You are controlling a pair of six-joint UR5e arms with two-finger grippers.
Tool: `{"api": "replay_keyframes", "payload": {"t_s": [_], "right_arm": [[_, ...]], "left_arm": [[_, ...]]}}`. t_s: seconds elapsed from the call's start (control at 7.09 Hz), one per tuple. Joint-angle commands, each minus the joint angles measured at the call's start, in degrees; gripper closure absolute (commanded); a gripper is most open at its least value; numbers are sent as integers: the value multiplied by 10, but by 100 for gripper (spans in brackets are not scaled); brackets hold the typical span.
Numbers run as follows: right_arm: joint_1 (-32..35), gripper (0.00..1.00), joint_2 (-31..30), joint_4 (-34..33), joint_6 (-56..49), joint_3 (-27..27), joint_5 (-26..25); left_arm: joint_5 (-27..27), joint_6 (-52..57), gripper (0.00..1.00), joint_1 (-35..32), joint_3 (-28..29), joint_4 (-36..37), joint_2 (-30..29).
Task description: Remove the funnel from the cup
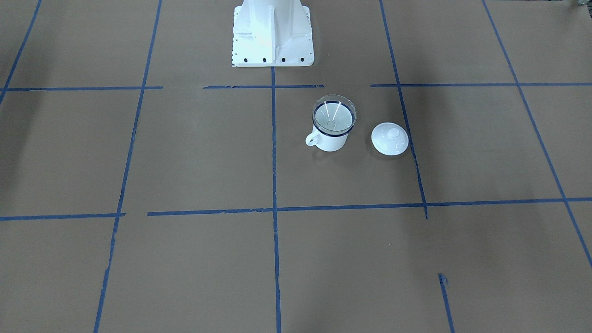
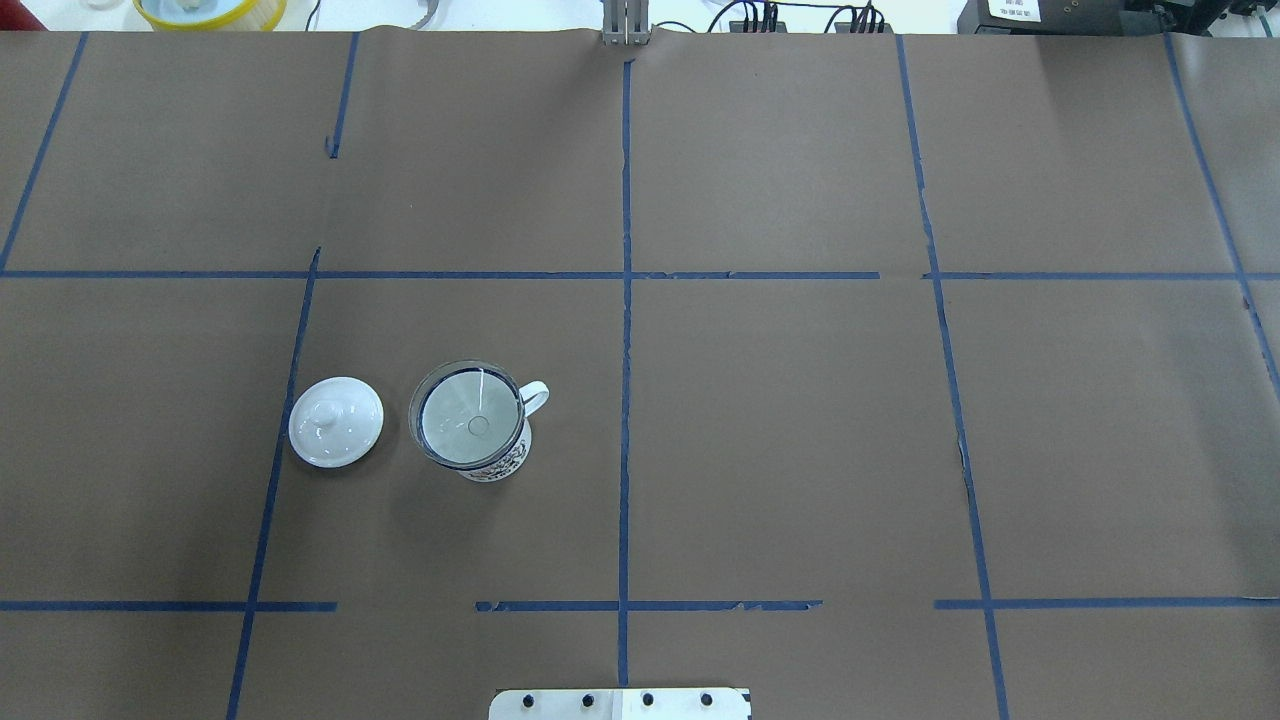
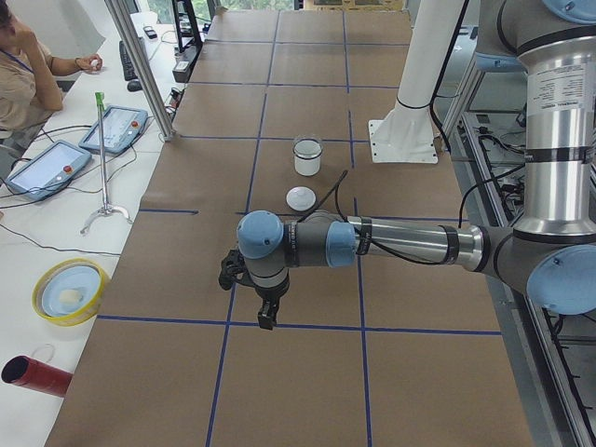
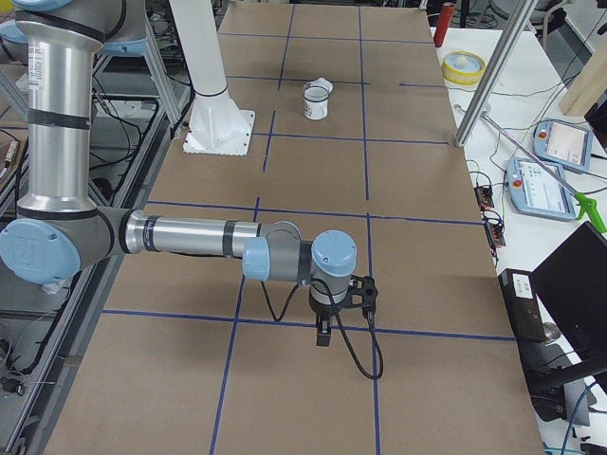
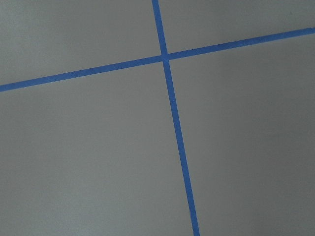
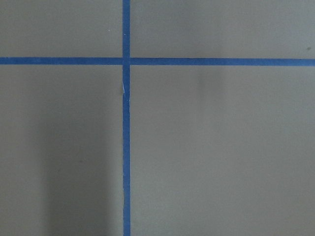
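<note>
- Since each arm's tool shows only in a side view, I cannot tell whether the jaws of the left gripper or the right gripper are spread or closed. Both hang over bare table, well apart from the cup.
- The funnel sits in the cup, lower left of centre in the overhead view, with its bowl filling the rim.
- A white lid lies just beside the cup, not touching it.
- Dark markings on the cup's side are too small to read.
- Blue tape lines grid the wide brown surface around them.
</note>
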Motion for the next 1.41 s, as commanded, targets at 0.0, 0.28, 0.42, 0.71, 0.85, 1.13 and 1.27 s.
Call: {"api": "replay_keyframes", "payload": {"t_s": [0.0, 0.28, 0.42, 0.71, 0.85, 1.13, 1.27], "right_arm": [[0, 0, 0, 0, 0, -1, 0], [0, 0, 0, 0, 0, -1, 0], [0, 0, 0, 0, 0, 0, 0], [0, 0, 0, 0, 0, -1, 0], [0, 0, 0, 0, 0, 0, 0], [0, 0, 0, 0, 0, 0, 0], [0, 0, 0, 0, 0, 0, 0]], "left_arm": [[1, -1, 0, -1, 1, 0, -20], [0, -1, 0, 1, -4, -1, -29], [-7, -10, 0, 5, -16, -11, -45], [-4, -27, 0, 12, 4, -70, -155], [-5, -92, 0, 13, -2, -101, -183], [0, -236, 0, 43, -33, -161, -214], [-9, -287, 0, 55, -55, -181, -212]]}}
